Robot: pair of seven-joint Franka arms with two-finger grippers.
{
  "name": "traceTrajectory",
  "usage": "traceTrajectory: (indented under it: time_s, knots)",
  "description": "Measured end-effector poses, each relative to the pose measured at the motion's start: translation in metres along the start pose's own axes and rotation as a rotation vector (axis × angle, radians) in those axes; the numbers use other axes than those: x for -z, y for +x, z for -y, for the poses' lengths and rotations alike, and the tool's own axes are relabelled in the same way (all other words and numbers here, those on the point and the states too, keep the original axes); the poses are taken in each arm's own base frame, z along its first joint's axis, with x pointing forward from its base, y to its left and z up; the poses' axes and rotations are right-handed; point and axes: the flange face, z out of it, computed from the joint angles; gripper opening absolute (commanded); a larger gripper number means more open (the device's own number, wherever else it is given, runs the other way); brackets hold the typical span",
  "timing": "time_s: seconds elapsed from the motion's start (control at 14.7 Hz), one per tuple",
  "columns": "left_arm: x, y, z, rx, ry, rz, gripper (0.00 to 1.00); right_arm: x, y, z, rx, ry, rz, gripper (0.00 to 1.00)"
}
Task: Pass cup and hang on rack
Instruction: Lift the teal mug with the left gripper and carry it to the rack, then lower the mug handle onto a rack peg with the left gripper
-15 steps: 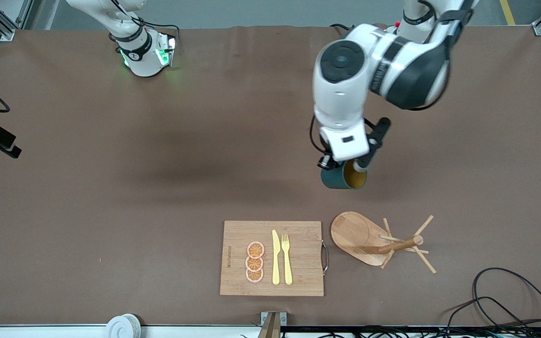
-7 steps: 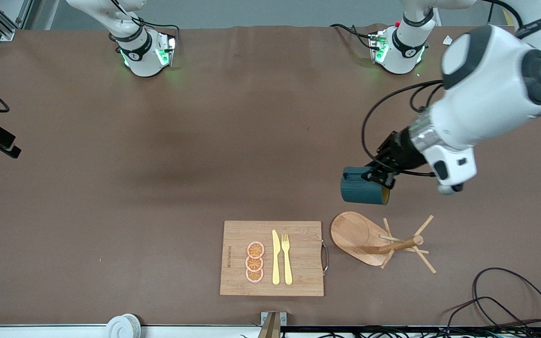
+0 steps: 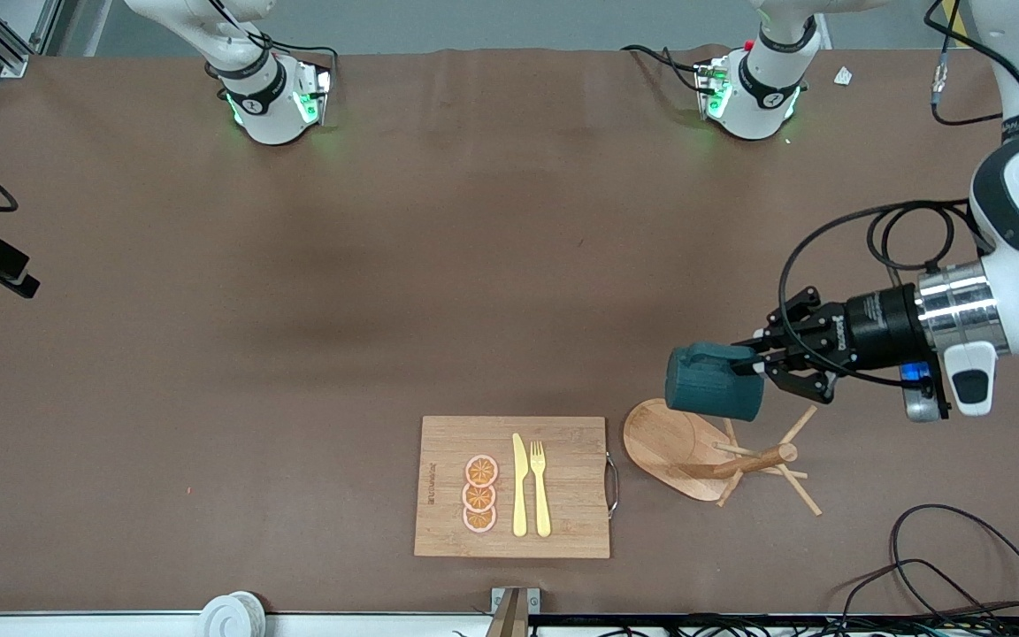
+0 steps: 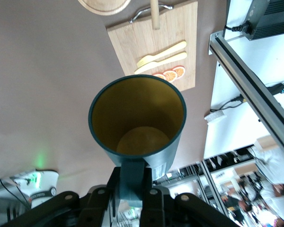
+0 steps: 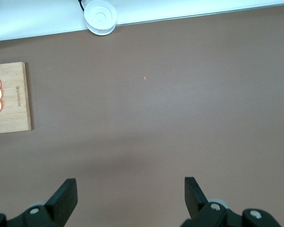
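Observation:
My left gripper (image 3: 762, 369) is shut on the handle of the dark teal cup (image 3: 711, 392). It holds the cup on its side in the air, over the oval base of the wooden rack (image 3: 664, 440). The rack's post and pegs (image 3: 762, 459) lie just below the gripper in the front view. In the left wrist view the cup (image 4: 137, 118) shows its ochre inside, with my gripper (image 4: 134, 194) pinching the handle and the rack (image 4: 155, 12) seen past the cup's rim. My right gripper (image 5: 129, 195) is open and empty over bare table, at the left edge of the front view.
A bamboo cutting board (image 3: 448, 531) with a yellow knife, a fork and orange slices lies beside the rack, toward the right arm's end. A white roll (image 3: 231, 613) sits at the table's near edge. Cables (image 3: 943, 566) lie near the left arm's end.
My left arm has swung toward its own end of the table and carried the cup from over bare table to over the rack's base, turning it on its side. The right arm waits.

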Motion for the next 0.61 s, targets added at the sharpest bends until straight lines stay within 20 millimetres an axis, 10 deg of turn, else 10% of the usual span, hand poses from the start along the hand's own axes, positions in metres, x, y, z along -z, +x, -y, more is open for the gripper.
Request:
traceTrajectory:
  time_s: [0.61]
  knots:
    - [-0.026, 0.095, -0.003, 0.041, -0.093, 0.230, 0.00, 0.000, 0.000, 0.000, 0.000, 0.000, 0.000, 1.00]
